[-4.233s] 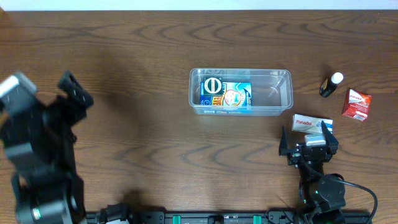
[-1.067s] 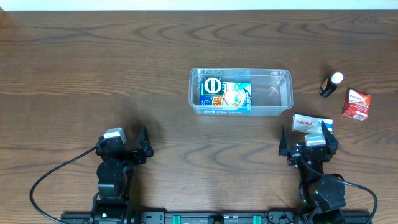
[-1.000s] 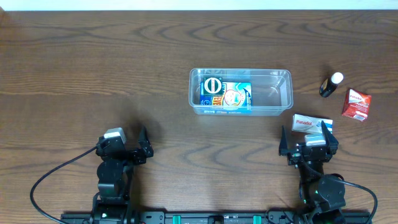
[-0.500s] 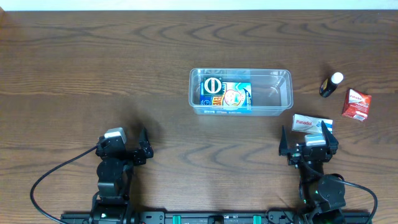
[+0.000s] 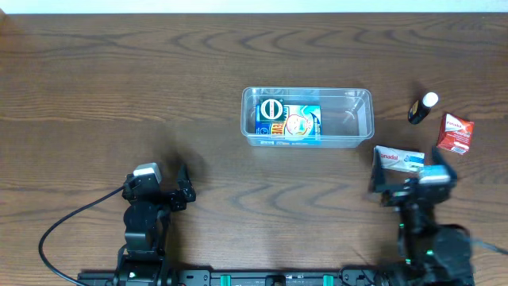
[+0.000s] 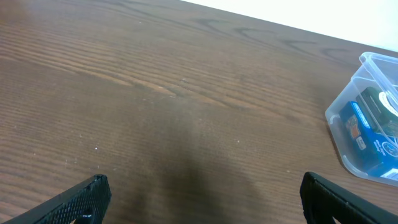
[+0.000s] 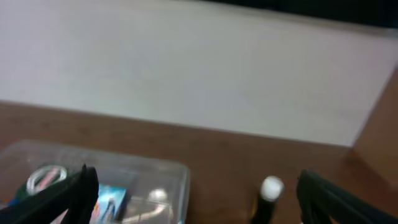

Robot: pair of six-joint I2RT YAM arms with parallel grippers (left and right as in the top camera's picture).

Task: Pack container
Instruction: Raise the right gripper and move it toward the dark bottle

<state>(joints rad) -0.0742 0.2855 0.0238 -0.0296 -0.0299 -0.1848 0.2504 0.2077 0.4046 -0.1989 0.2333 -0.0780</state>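
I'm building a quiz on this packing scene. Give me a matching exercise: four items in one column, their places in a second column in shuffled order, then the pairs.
Items
1. bottle
2. red box
3. white box
4. blue box

Places
A. inside the container
B. farthest right of all
C. next to the right tool
D. between the container and the red box

Pairs: 1-D, 2-B, 3-C, 4-A
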